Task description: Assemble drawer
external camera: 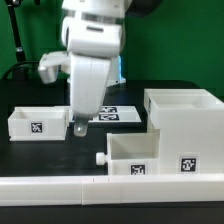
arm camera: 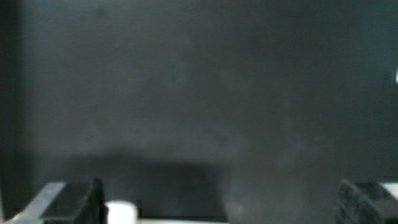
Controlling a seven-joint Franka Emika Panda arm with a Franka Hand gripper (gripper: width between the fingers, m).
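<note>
The arm (external camera: 92,55) reaches down over the middle of the black table (external camera: 60,155). Its fingers (external camera: 80,127) hang just beside the right wall of the left-hand tray (external camera: 35,122), in front of the marker board (external camera: 115,115). From the exterior view I cannot tell whether the tips touch the table.

In the wrist view the fingers (arm camera: 71,203) stand wide apart at the two sides of the picture, so they are open and hold nothing. Between them is mostly bare dark table (arm camera: 214,100). A small white patch (arm camera: 121,212) shows close to one finger, too blurred to name.

The drawer has three parts. The left-hand tray sits on the exterior view's left, open side up, with a tag on its near wall. The housing (external camera: 185,125) stands tall on the exterior view's right, a tag low on its near face. The knobbed tray (external camera: 135,158) sticks out of the housing's left side, its knob (external camera: 100,158) pointing left. A low white border wall (external camera: 110,186) runs along the near edge.
</note>
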